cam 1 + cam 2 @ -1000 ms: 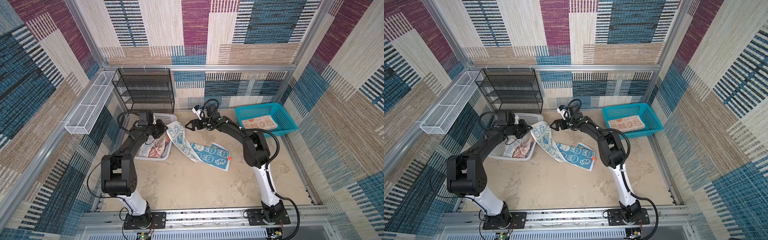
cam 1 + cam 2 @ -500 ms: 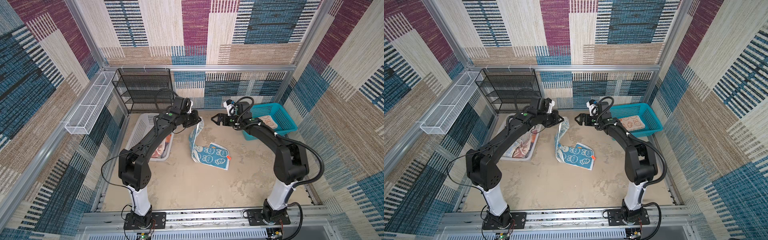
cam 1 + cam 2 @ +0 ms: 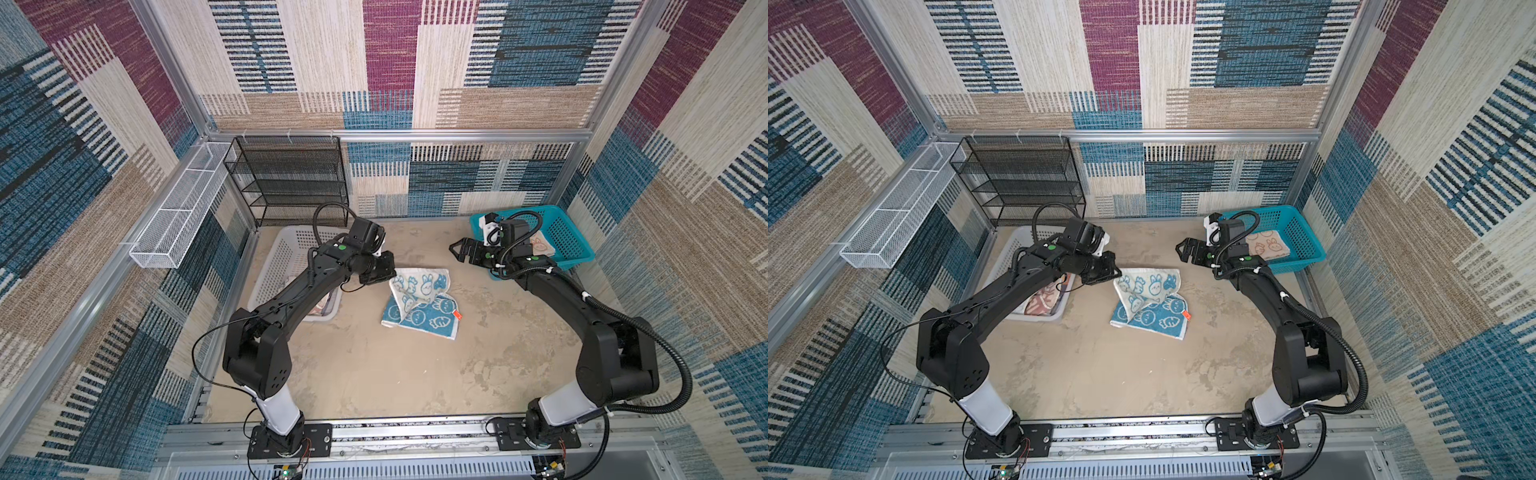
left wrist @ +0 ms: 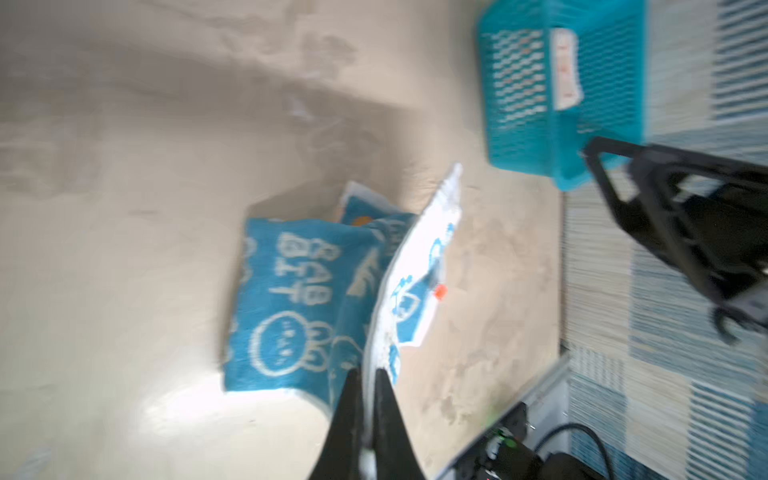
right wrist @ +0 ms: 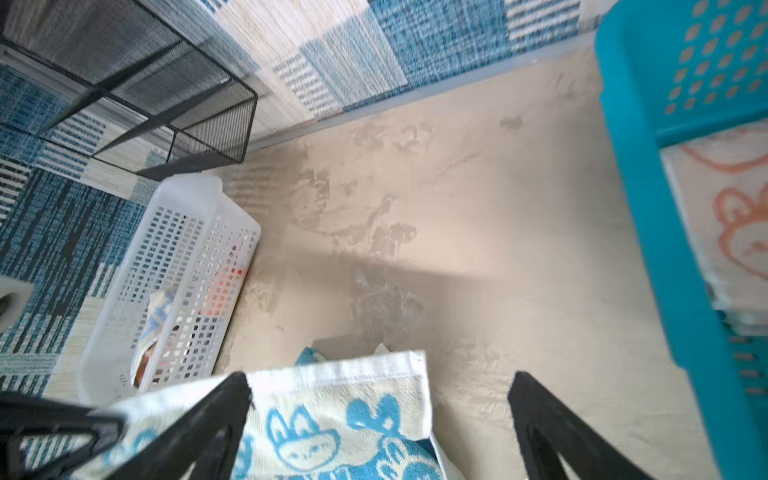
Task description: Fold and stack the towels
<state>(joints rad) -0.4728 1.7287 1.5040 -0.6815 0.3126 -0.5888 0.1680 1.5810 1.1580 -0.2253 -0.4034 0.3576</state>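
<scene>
The blue-and-white rabbit towel (image 3: 419,305) (image 3: 1148,303) lies crumpled mid-table, its pale side folded over the blue side. My left gripper (image 3: 386,272) (image 3: 1111,272) (image 4: 365,382) is shut on the towel's (image 4: 291,299) white edge at its left end. To the towel's right my right gripper (image 3: 459,249) (image 3: 1185,251) (image 5: 380,384) hangs open and empty, above the towel's (image 5: 332,415) corner. An orange-and-cream towel (image 3: 542,245) (image 3: 1266,245) (image 5: 731,208) lies flat in the teal basket (image 3: 575,249) (image 3: 1306,245). A third, pinkish towel (image 3: 1044,299) lies in the white basket (image 3: 282,257) (image 3: 1007,262), partly under my left arm.
A black wire shelf (image 3: 291,178) stands at the back left, behind the white basket (image 5: 183,257). A white wire tray (image 3: 178,216) hangs on the left wall. The teal basket (image 4: 561,83) sits at the back right, close behind my right wrist.
My left gripper swung from the white basket to mid-table and rose a little, keeping hold of the towel, which now lies bunched. My right gripper drew back right toward the teal basket, staying open.
</scene>
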